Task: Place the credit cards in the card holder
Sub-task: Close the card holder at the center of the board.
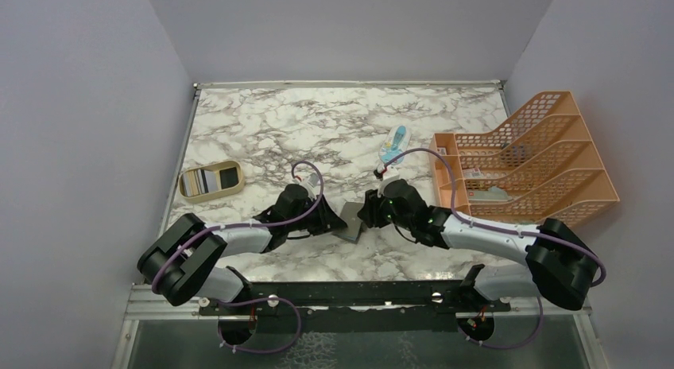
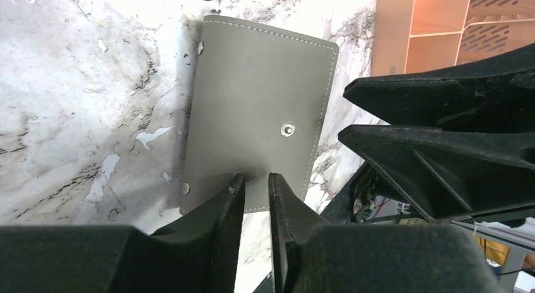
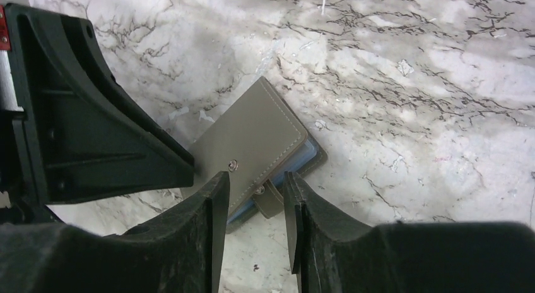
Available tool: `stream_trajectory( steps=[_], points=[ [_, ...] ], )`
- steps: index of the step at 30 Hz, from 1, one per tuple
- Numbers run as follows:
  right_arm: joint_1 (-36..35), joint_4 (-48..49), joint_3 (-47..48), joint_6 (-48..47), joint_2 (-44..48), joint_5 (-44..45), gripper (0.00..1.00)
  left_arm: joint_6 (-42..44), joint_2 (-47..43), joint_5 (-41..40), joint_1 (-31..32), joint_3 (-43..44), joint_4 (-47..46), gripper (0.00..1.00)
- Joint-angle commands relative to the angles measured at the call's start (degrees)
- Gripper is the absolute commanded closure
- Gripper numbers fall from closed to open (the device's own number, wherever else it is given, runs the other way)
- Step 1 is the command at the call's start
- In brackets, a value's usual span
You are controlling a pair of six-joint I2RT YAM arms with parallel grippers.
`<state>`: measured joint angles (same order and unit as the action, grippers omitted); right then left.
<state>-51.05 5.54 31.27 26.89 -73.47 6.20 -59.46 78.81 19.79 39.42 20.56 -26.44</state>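
Card holder (image 1: pixel 350 223) seen from above on the marble table (image 1: pixel 318 122), at 6 o'clock from the table's middle, wedged between two gripper tips. At its 9 o'clock edge, left gripper (image 1: pixel 335 219); at its 3 o'clock edge, right gripper (image 1: pixel 365 216). Well apart at 9 o'clock, credit cards (image 1: pixel 199 181) stacked in the left compartment of a tan oval tray (image 1: pixel 211 198). Orange mesh rack (image 1: pixel 556 186) at 3 o'clock. Blue-and-white packet (image 1: pixel 393 144) at 1 o'clock of the card holder.

From the left wrist: grey cover of the card holder (image 2: pixel 252 97) filling the middle, snap stud (image 2: pixel 288 129) toward 4 o'clock. Down at 6 o'clock, left gripper (image 2: pixel 255 191) slightly open over the cover's near edge, only a thin gap between the fingers. Over at 3 o'clock, right gripper (image 2: pixel 346 113) with fingers parted, tips just beside the cover's edge.

From the right wrist: card holder (image 3: pixel 252 135) partly open, cover raised off the pale blue pockets (image 3: pixel 304 155) showing at 4 o'clock. Low in the middle, right gripper (image 3: pixel 255 182) open, fingers either side of the tab clasp (image 3: pixel 270 203), gripping nothing. At 9 o'clock, a finger (image 3: pixel 94 116) of the left gripper, tip against the cover's edge.
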Motion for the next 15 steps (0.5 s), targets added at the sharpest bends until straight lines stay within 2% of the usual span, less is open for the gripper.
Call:
stream_trajectory(
  steps=[1,3,5,15],
  points=[
    [-0.24,-8.53,3.02,8.23,-1.22,2.49,0.59,1.42,-0.15,-2.07,0.48,1.31,-1.41,0.73],
    [0.16,-5.44,2.1,7.34,-1.15,-1.59,0.49,1.37,-1.16,-2.42,0.57,0.85,-1.43,0.69],
    [0.53,-4.55,2.37,7.38,-1.47,-4.14,0.46,1.45,-2.16,-2.85,0.57,0.37,-1.34,0.67],
    [2.48,2.14,2.72,4.1,-5.59,-12.67,0.4,1.52,-1.91,-3.09,0.57,-0.06,-1.34,0.66]
  ],
)
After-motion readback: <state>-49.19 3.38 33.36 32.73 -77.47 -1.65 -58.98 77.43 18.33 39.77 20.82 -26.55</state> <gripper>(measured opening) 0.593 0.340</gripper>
